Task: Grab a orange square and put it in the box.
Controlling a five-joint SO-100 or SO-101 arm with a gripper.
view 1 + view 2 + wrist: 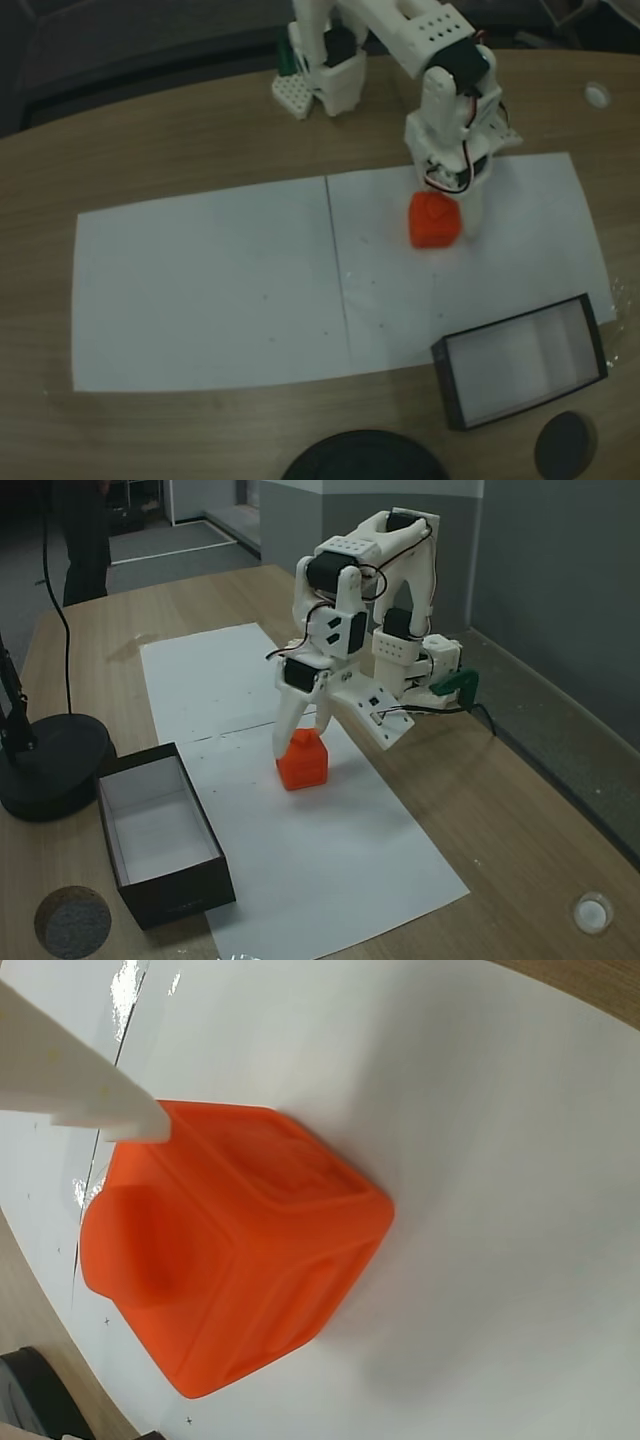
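A: Paper (230, 290) is laid across the wooden table (150, 150), two white sheets meeting at a seam in a fixed view. The orange square (434, 221) is seen sitting on the right-hand sheet there, a little right of the seam and well inside the paper's edges.

B: And the gripper (300, 735)?

A: It is lowered over the cube, with the fingers spread and set down on either side of the top. In the wrist view one white finger (75, 1085) is seen touching the upper left corner of the orange square (235, 1250); whether the other finger touches cannot be told. The cube is not pinched and is resting flat on the paper.

B: Where is the box (160, 835) placed?

A: At the near table edge in a fixed view (522, 360), partly off the paper's lower right corner and well apart from the cube. Bare white paper is left between the two.

B: What is found around it?

A: A round black lamp base (55, 765) is seen just beside one short end of the box, and a small dark disc (72, 921) near the other. The arm's base (325, 75) is mounted at the far edge of the table, beyond the paper.
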